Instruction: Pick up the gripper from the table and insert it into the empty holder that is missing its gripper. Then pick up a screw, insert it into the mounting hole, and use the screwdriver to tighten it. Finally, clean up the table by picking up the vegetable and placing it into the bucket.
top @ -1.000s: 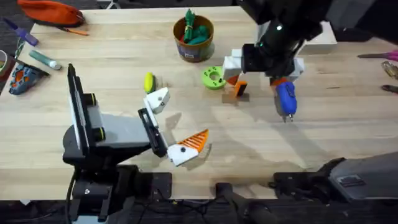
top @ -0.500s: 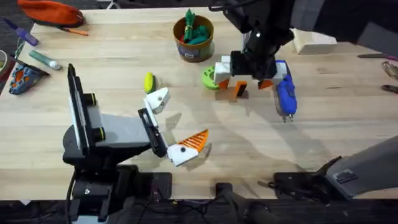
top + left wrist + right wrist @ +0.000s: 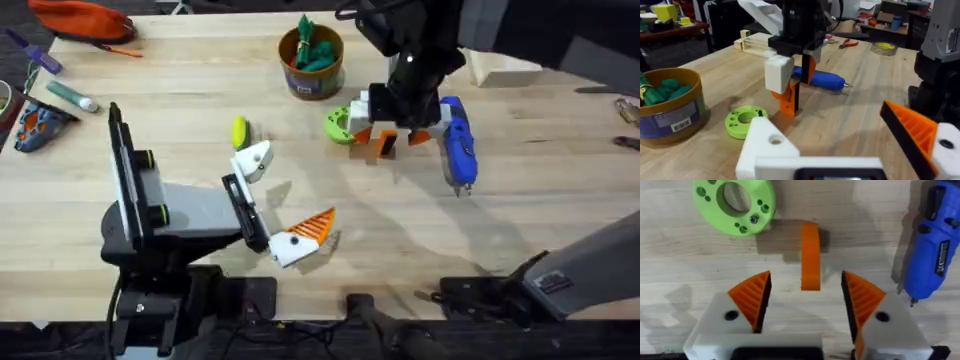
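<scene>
The right gripper (image 3: 398,132) hangs low over the far middle of the wooden table (image 3: 520,215), its two white fingers with orange ribbed pads (image 3: 754,296) spread apart. Between the pads, touching neither, the small orange gripper (image 3: 810,255) stands on the table on its narrow edge. Just to its left lies a flat green disc (image 3: 340,124) with holes. Just to its right lies the blue screwdriver (image 3: 458,148), its thin metal bit pointing toward the near edge.

Farther back and to the left stands the round brown bucket (image 3: 311,62) with a blue band, holding dark green leafy toys. The small yellow-green vegetable (image 3: 239,131) lies on the table left of the disc.

The left gripper (image 3: 282,200) rests near the front left of the table, its fingers wide apart and holding nothing. One finger carries an orange ribbed pad (image 3: 316,226). The other is the bare white holder (image 3: 254,160), just beside the vegetable, with the small dark mounting hole (image 3: 775,140) showing in its plastic.

At the far left edge lie an orange pouch (image 3: 82,18) and a few small tools
</scene>
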